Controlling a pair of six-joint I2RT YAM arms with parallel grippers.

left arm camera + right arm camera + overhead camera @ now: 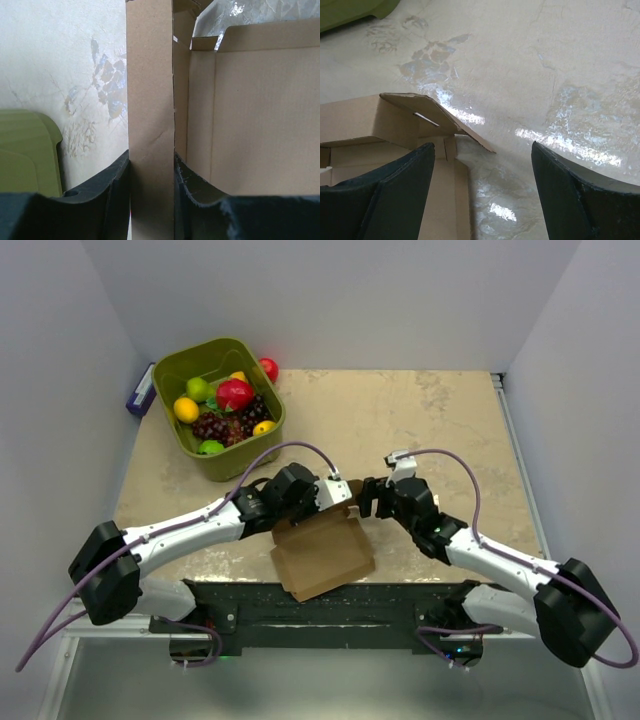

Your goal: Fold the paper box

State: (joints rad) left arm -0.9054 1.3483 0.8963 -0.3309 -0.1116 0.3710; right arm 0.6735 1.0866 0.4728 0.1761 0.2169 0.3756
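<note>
Left tool (pixel 338 496) and right tool (pixel 362 498) meet over the paper box (pixel 325 555) at the counter's (pixel 430 420) near edge; a fruit bin (pixel 166 372) stands far-left. Left wrist: tool pinching an upright flap (pixel 150 75). Right wrist: tool spread, box beside one finger (pixel 395 200).

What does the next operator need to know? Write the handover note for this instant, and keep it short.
Left pincer: shut on an upright side panel of the paper box.
Right pincer: open, nothing between its fingers, close to the box's slotted corner flap.
Box: on the table, near edge, between the arms. The fruit bin stands apart, far left.
Done: one panel raised and held.
Left: the box is open; the remaining flaps likely need folding and tucking.
</note>
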